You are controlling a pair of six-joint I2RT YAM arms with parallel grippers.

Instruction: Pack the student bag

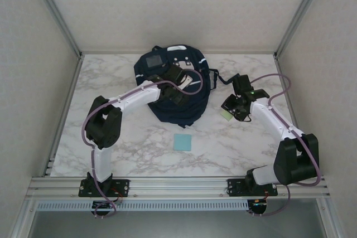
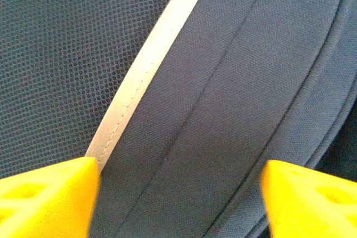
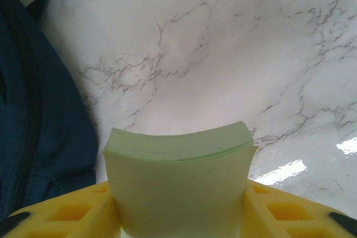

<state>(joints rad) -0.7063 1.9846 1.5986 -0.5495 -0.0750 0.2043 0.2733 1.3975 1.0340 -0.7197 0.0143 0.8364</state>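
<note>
No text, brand, number or sign can be read anywhere. The grey patch (image 1: 153,59) on the backpack (image 1: 178,116) is too small for any lettering to be made out. The pale green pad of notes (image 3: 178,188) and the blue square (image 1: 182,142) on the surface (image 1: 139,146) are seen blank.

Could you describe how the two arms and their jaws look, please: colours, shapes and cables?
The left arm and the right arm both have white links, bulky black joint housings and black bases. A purplish-grey cable loops loosely along each arm. The jaws are bright yellow plastic, blocky, with hollow rectangular pockets moulded into them.
</note>
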